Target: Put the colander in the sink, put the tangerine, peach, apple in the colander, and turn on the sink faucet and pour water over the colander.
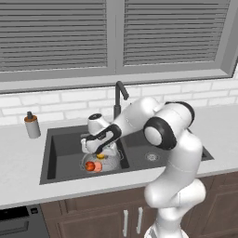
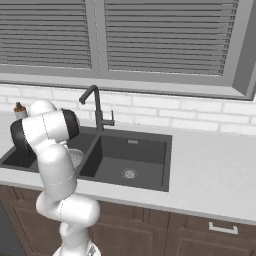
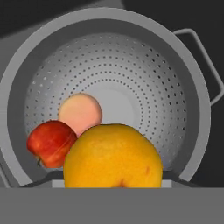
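The silvery perforated colander (image 1: 113, 162) (image 3: 144, 83) sits in the left basin of the dark sink (image 1: 60, 153). In its bottom lie the red apple (image 1: 89, 166) (image 3: 50, 143) and the pale peach (image 1: 97, 166) (image 3: 80, 111), touching each other. My gripper (image 1: 99, 152) hangs just above the colander, shut on the yellow-orange tangerine (image 1: 101, 156) (image 3: 113, 155), which hides the fingertips in the hand view. The black faucet (image 1: 118, 95) (image 2: 96, 107) stands behind the basins, its spout angled left. In the right base view my arm covers most of the colander (image 2: 76, 159).
A small grey soap dispenser (image 1: 32, 124) (image 2: 19, 110) stands on the counter left of the sink. The right basin (image 2: 131, 160) holds just its steel drain. A white brick wall and a window with blinds lie behind. Pale counter extends to the right.
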Controlling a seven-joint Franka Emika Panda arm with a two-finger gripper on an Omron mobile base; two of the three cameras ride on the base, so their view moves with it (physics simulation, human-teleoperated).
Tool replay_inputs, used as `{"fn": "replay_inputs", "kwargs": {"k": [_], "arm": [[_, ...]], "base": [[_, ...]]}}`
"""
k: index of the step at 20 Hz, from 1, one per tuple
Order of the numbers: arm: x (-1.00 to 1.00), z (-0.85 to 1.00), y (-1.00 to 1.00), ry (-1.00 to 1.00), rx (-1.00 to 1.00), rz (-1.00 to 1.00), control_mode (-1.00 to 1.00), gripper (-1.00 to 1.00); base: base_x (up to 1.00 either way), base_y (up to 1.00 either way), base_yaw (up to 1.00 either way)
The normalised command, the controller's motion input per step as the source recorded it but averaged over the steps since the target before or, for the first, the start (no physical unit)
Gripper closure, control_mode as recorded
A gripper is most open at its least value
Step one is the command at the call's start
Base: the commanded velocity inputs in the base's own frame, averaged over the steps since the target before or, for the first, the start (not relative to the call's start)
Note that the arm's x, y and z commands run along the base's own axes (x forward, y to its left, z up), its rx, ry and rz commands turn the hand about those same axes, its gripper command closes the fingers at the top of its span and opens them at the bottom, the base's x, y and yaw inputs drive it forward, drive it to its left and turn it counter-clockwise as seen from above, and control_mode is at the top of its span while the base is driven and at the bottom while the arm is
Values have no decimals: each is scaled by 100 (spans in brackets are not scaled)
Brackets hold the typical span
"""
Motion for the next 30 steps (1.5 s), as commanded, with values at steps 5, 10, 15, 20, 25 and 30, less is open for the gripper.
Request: {"fn": "replay_inputs", "kwargs": {"k": [5, 10, 15, 20, 25, 30], "arm": [[25, -21, 0, 0, 0, 0, -100, 100], [13, -35, 0, 0, 0, 0, -100, 100], [13, -32, 0, 0, 0, 0, -100, 100], [16, -27, 0, 0, 0, 0, -100, 100], [12, -13, 0, 0, 0, 0, -100, 100], [0, -1, 0, 0, 0, 0, -100, 100]], "base": [[0, 0, 0], [0, 0, 0], [0, 0, 0], [0, 0, 0], [0, 0, 0], [0, 0, 0]]}}
